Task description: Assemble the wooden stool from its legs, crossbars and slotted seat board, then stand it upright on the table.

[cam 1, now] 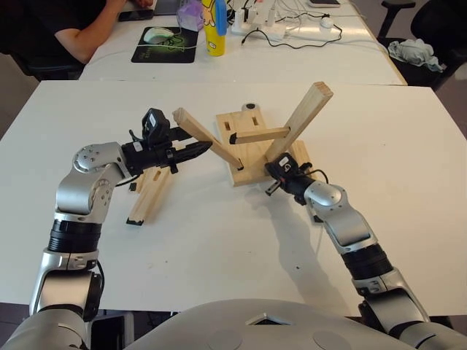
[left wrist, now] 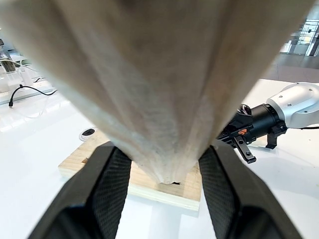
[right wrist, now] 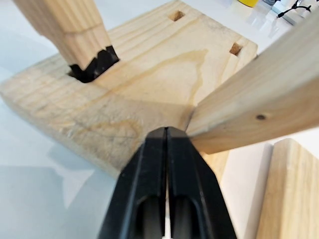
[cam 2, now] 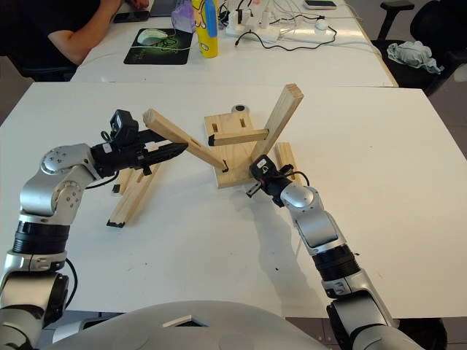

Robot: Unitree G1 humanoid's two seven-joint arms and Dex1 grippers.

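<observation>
While my left gripper (cam 1: pixel 200 151) clamps the tilted leg (cam 1: pixel 191 122), my right gripper (right wrist: pixel 166 133) sits closed, empty, at the seat board (cam 1: pixel 248 152).

**White Desks, Grey Floor, Even Light**

A broad white table (cam 1: pixel 408 146) spans the view under bright, even light with soft shadows. Across a narrow gap behind it stands a 2nd white desk (cam 1: pixel 343 65). That desk carries a black mouse pad (cam 1: pixel 177 54) with a pale mouse (cam 1: pixel 157 34) on it, a yellow bottle (cam 1: pixel 214 36), a white power strip (cam 1: pixel 292 33) and black cables (cam 1: pixel 295 46). At the far right, a crumpled pale cloth (cam 1: pixel 414 52) lies by a dark office chair (cam 1: pixel 438 18). Grey floor (cam 1: pixel 14 95) shows left of the table. The left wrist view catches glazed panels (left wrist: pixel 306 40) in the distance.
</observation>
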